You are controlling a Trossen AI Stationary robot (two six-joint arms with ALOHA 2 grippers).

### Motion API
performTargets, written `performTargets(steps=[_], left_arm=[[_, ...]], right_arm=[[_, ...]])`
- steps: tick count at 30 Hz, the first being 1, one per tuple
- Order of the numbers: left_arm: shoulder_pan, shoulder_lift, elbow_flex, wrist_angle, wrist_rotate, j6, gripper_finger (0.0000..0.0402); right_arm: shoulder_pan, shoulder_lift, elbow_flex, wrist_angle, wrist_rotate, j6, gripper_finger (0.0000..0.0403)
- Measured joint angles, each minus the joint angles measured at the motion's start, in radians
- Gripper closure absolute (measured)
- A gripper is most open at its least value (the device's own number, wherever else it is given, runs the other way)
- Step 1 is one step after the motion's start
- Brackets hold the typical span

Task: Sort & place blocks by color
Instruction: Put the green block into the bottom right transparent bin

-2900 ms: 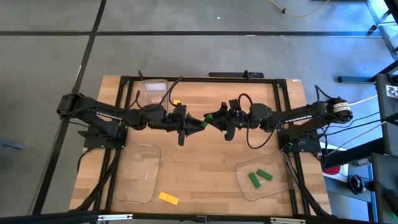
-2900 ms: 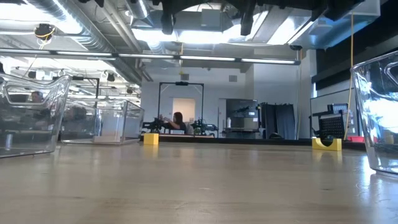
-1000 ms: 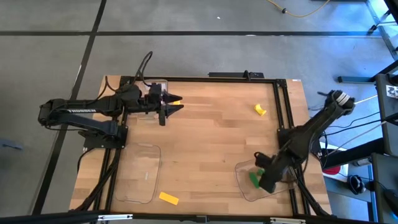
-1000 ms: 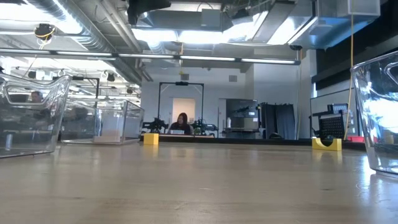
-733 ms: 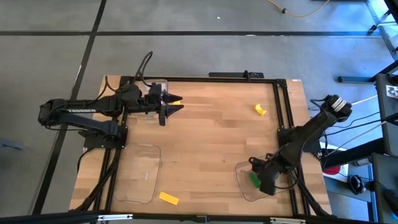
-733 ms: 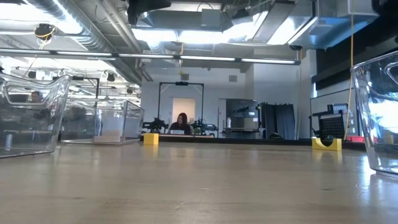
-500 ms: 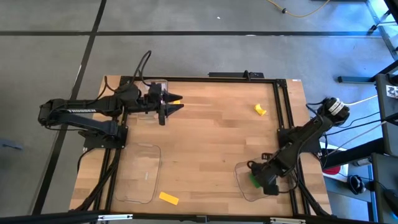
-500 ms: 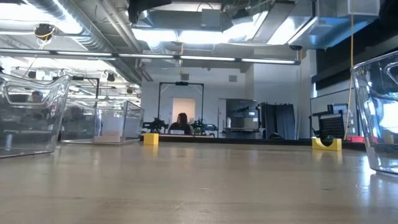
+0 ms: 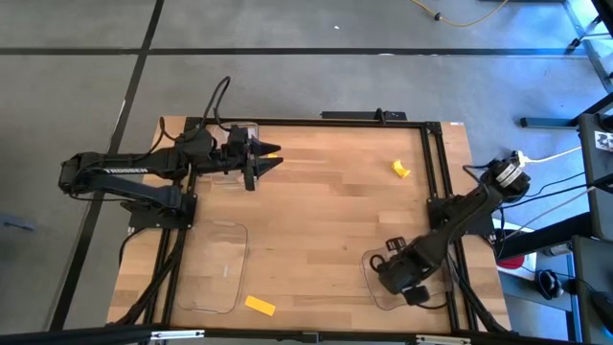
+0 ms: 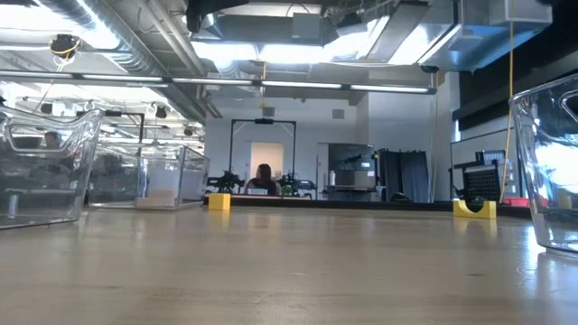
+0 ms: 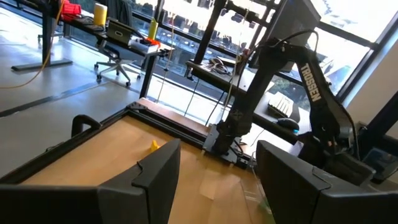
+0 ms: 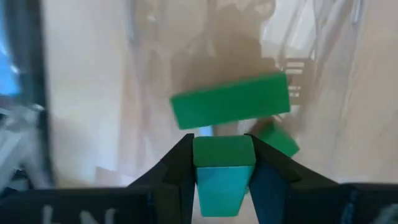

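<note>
My right gripper (image 9: pixel 397 278) hangs over the clear near-right tray (image 9: pixel 372 287), shut on a green block (image 12: pixel 224 167). Two more green blocks (image 12: pixel 230 102) (image 12: pixel 278 140) lie on the tray floor below it; in the high view the gripper hides them. My left gripper (image 9: pixel 261 164) (image 11: pixel 219 157) is open, held above the table by the far-left tray (image 9: pixel 235 139), with a yellow block (image 9: pixel 272 150) showing just beside its fingers. A second yellow block (image 9: pixel 400 169) (image 11: pixel 153 145) lies toward the far right, and a third (image 9: pixel 260 306) on the near left. My right gripper pinches the green block between its two fingers (image 12: pixel 177 168), which lie on two opposite side faces (image 12: pixel 199 163). It comes from above, pointing down into the tray. The block is lifted clear, above the two green blocks on the tray floor.
A third clear tray (image 9: pixel 213 268) lies at the near left, beside the near yellow block. A black frame (image 9: pixel 431 163) runs along the table's sides and far edge. The low view shows tray walls at left (image 10: pixel 45 167) and right (image 10: pixel 551 171), with bare wood between.
My right gripper has moved toward the table's right and near edge over the near-right tray, its arm folding lower, and now covers the green blocks that showed beside it a second ago. My left arm has drawn back toward the far-left tray.
</note>
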Motion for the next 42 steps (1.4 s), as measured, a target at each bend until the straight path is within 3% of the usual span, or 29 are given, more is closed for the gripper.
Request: performTargets(steps=[10, 21, 28, 42], left_arm=[[0.0, 0.0, 0.0, -0.001, 0.0, 0.008, 0.0199], [0.0, 0.0, 0.0, -0.001, 0.0, 0.019, 0.0199], [0.0, 0.0, 0.0, -0.002, 0.0, 0.019, 0.0199], [0.0, 0.0, 0.0, -0.002, 0.0, 0.018, 0.0199]], right_arm=[[-0.002, 0.105, 0.014, -0.013, -0.002, -0.185, 0.0293], [-0.001, 0.141, 0.016, 0.009, 0.076, -0.165, 0.0291], [-0.001, 0.141, 0.014, 0.018, 0.087, -0.134, 0.022], [-0.002, 0.145, 0.085, -0.018, 0.069, -0.123, 0.0211]])
